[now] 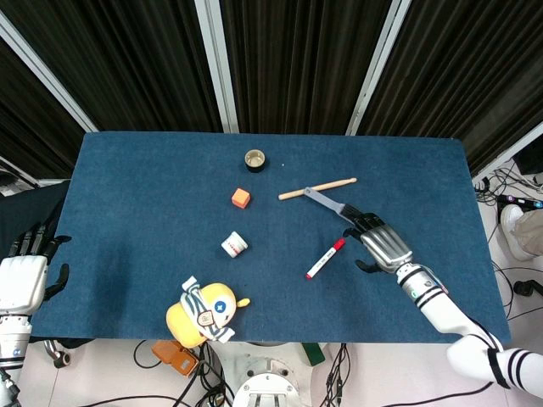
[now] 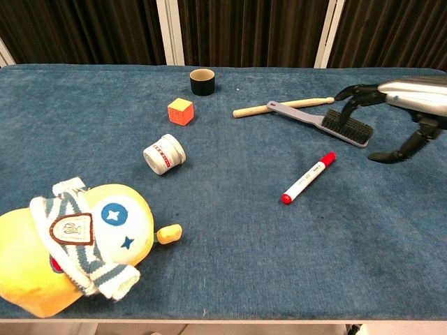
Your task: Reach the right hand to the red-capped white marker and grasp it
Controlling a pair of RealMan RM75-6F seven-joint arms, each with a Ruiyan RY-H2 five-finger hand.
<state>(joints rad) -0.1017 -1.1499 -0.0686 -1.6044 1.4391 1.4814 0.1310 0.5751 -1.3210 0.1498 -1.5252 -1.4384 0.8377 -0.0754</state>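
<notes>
In the chest view the right hand (image 2: 408,105) runs off the right edge, its wrist and arm unseen. The brush (image 1: 339,209) bristles lie under that hand in the head view. The plush toy (image 2: 66,248), far to its left, is cut by the chest view's left edge.

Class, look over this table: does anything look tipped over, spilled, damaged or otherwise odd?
Yes: the small white jar lies on its side, and the yellow plush toy hangs over the table's near edge. Nothing looks spilled or broken.
</notes>
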